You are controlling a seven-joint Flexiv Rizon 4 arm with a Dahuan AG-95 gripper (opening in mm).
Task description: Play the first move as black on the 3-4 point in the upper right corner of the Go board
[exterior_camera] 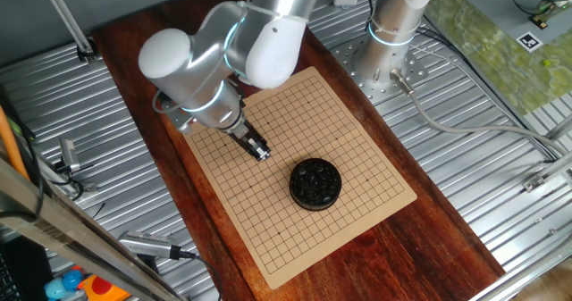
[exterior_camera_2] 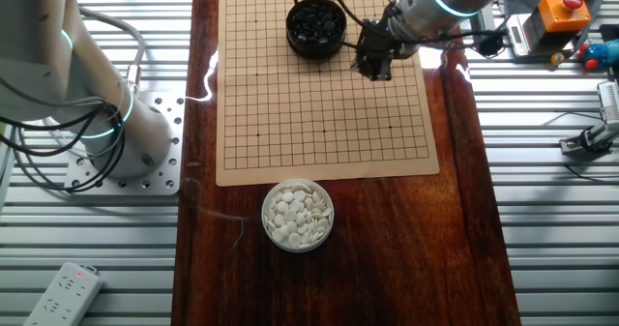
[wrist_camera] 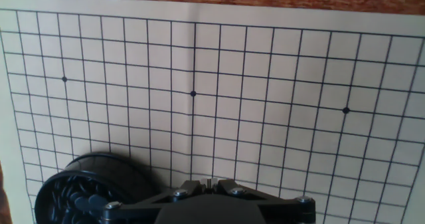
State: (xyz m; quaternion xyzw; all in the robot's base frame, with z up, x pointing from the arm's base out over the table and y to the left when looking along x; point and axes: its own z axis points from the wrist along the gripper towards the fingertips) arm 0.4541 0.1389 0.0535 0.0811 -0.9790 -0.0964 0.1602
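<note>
The board (exterior_camera_2: 324,123) lies flat on the dark wooden table (exterior_camera_2: 426,249), and no stone sits on any of its visible intersections, so the move itself is not yet played. The black stones (exterior_camera_2: 315,21) are heaped in a round black bowl (exterior_camera_2: 315,44) that stands on the board near one edge. The gripper (exterior_camera_2: 374,67) hangs just beside that bowl, low over the grid and not over the bowl's mouth. In the hand view its fingertips (wrist_camera: 209,183) look drawn close together, but whether a black stone is pinched between them I cannot tell; nothing dark shows there clearly. Judging from this, what is left is at least the carry to the corner point and the setting down. A bowl of white stones (exterior_camera_2: 298,215) stands on the table off the board's far edge, well apart from the black bowl
</note>
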